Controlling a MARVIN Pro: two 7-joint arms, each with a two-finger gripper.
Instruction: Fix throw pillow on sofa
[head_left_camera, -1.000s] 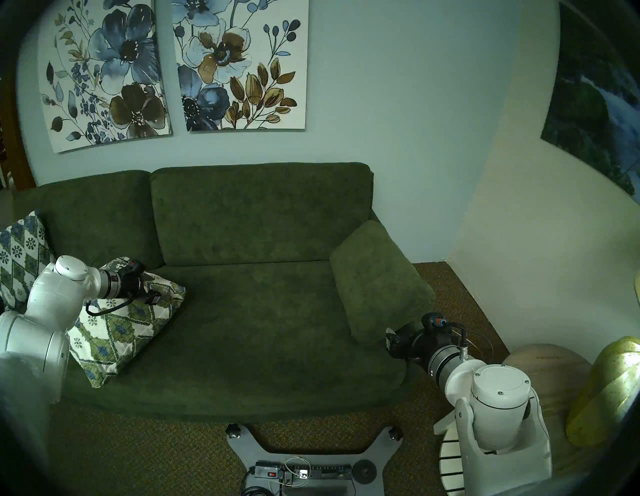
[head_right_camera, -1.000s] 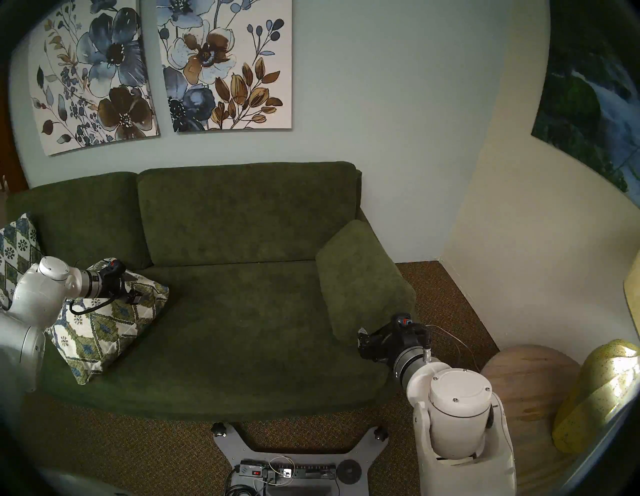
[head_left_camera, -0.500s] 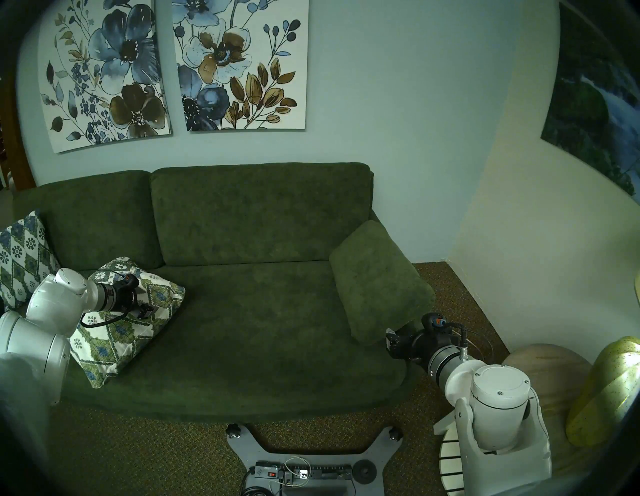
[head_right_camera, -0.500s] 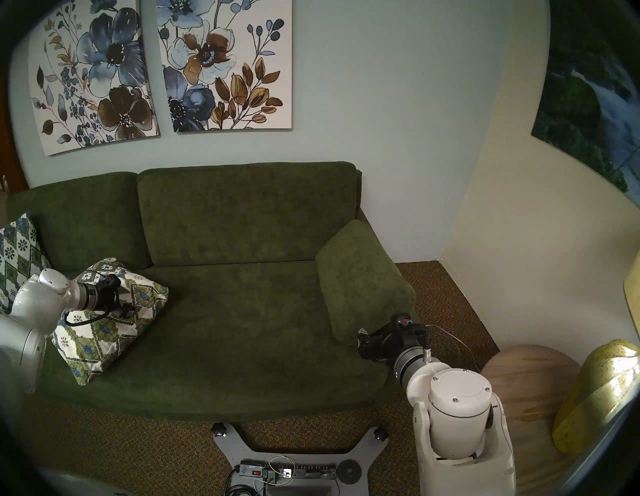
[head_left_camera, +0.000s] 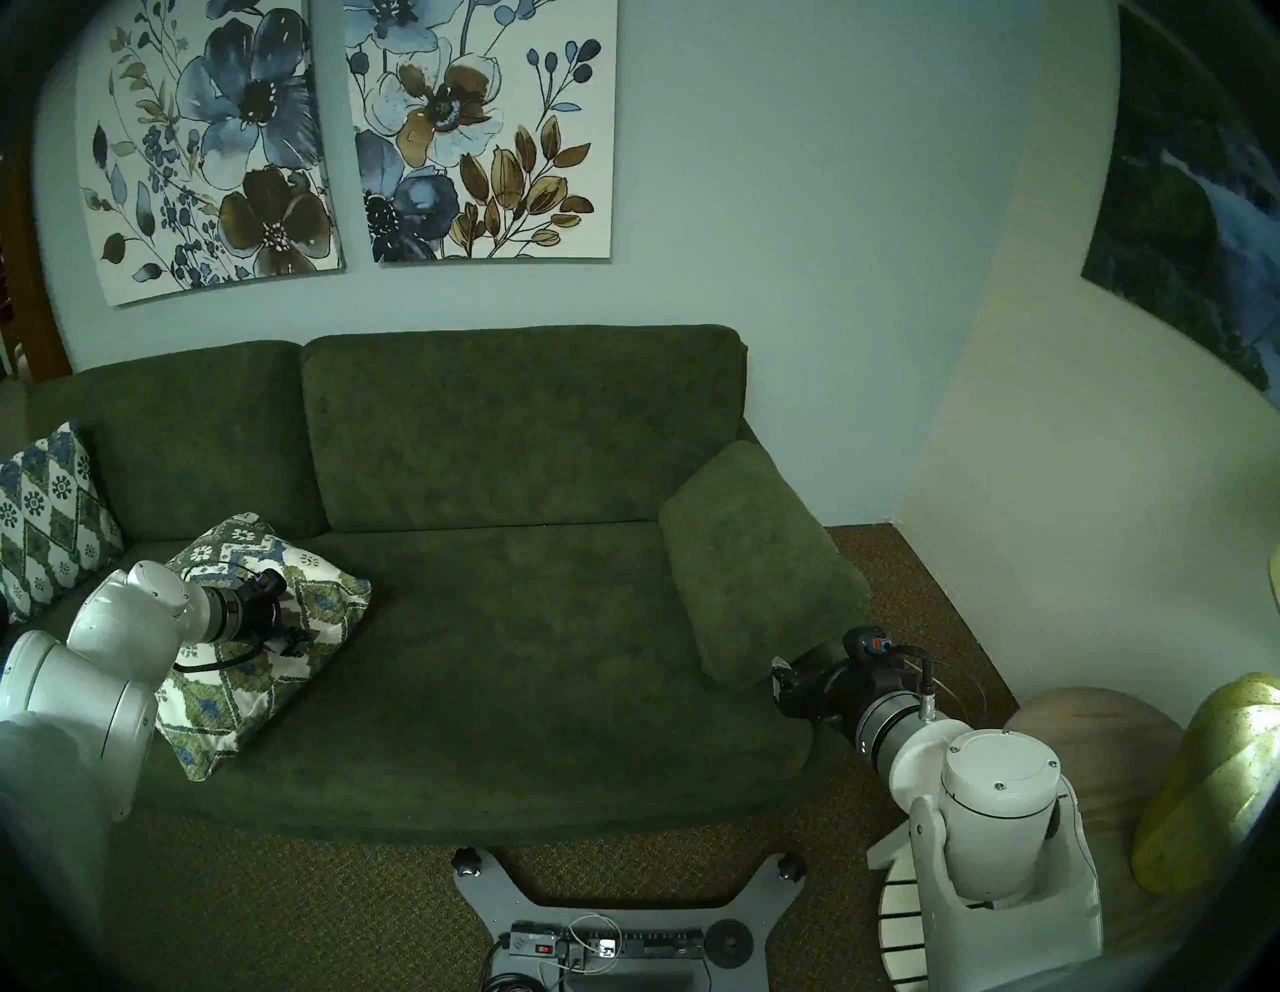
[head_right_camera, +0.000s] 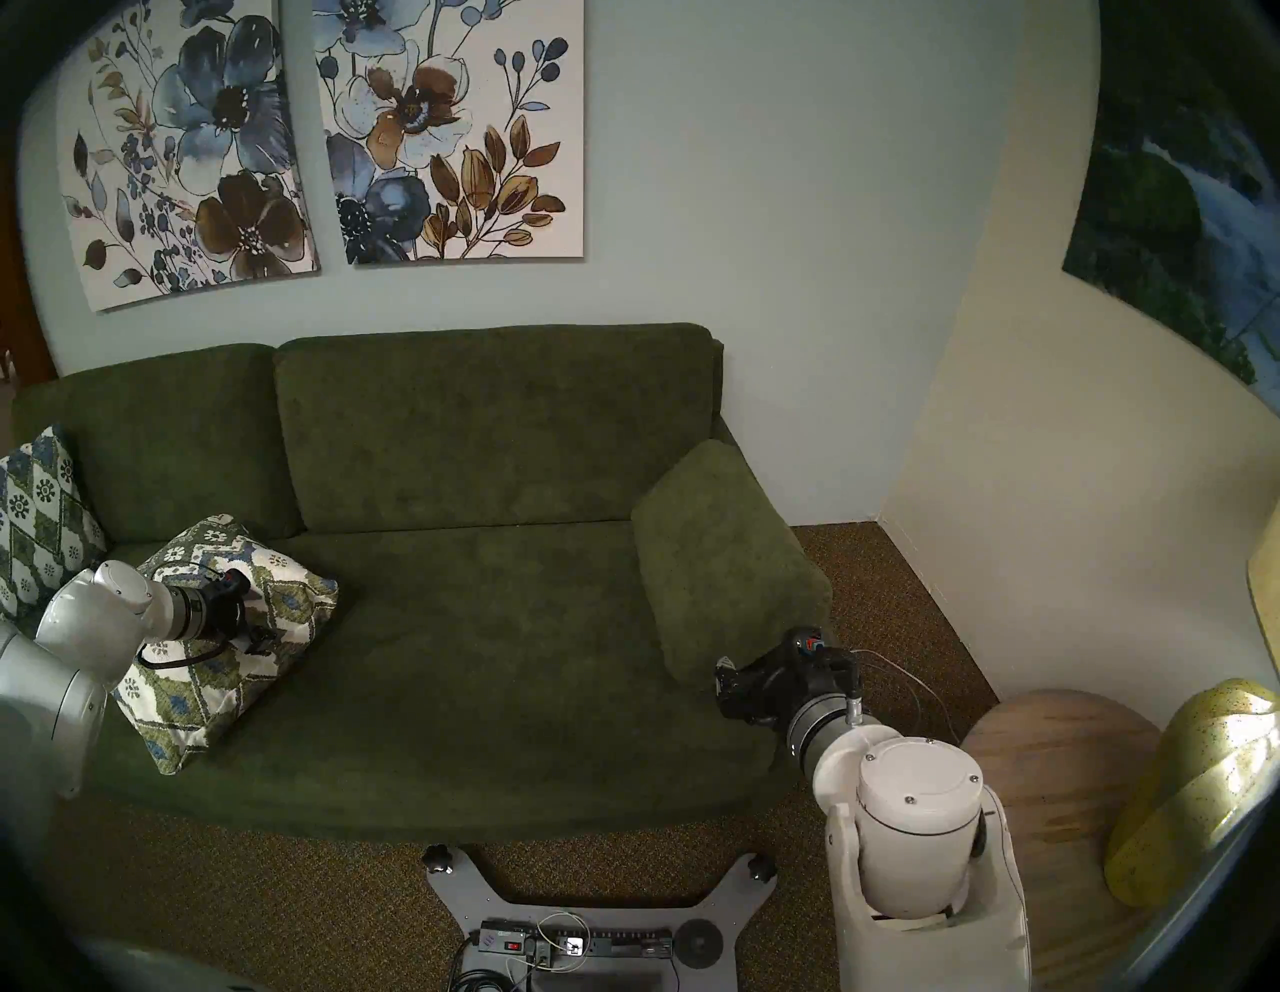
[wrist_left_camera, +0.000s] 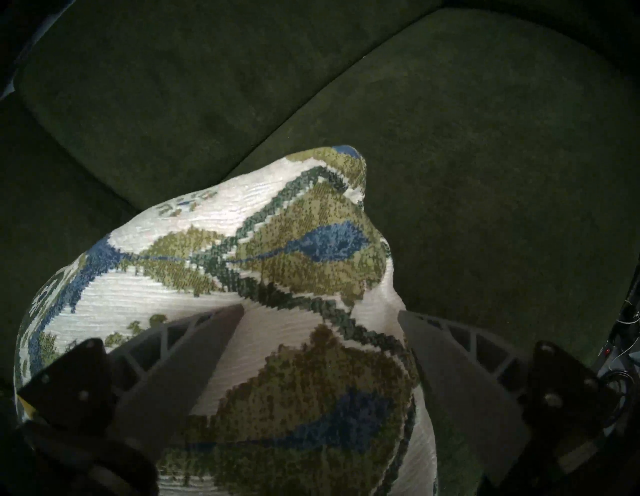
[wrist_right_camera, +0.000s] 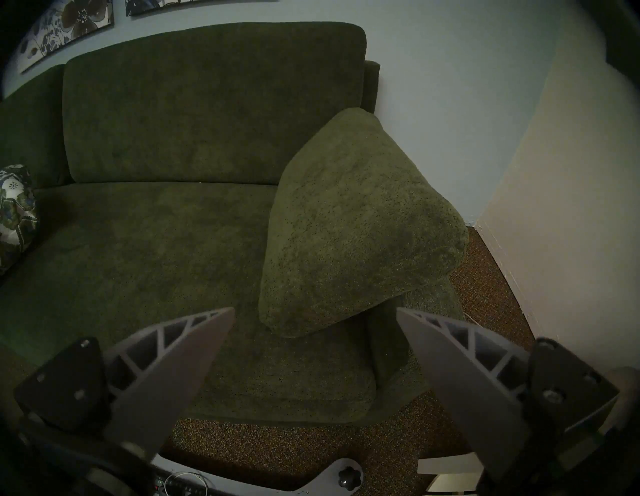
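Observation:
The throw pillow (head_left_camera: 228, 686) (head_right_camera: 201, 682), cream with olive and blue zigzags, lies tilted on the left seat of the dark green sofa (head_left_camera: 519, 637) (head_right_camera: 485, 623). My left gripper (head_left_camera: 299, 634) (head_right_camera: 262, 641) hovers low over its middle. In the left wrist view the left gripper (wrist_left_camera: 320, 311) is open, its fingers (wrist_left_camera: 194, 353) spread either side of a bulge of the pillow (wrist_left_camera: 277, 242). My right gripper (head_left_camera: 779, 682) (head_right_camera: 724, 675) (wrist_right_camera: 315, 311) stands open at the sofa's right front, just before the plain green cushion (head_left_camera: 755, 561) (wrist_right_camera: 353, 225), holding nothing.
A bluer patterned pillow (head_left_camera: 48, 512) leans at the sofa's far left end. At the right are a round wooden table (head_left_camera: 1087, 734), a yellow-green object (head_left_camera: 1205, 776) on it and a white slatted piece (head_left_camera: 900, 928). My base plate (head_left_camera: 609, 921) sits before the sofa.
My left arm has dropped and drawn back toward me, bringing the gripper from the pillow's far part to its middle. The pillow and the right arm have stayed put.

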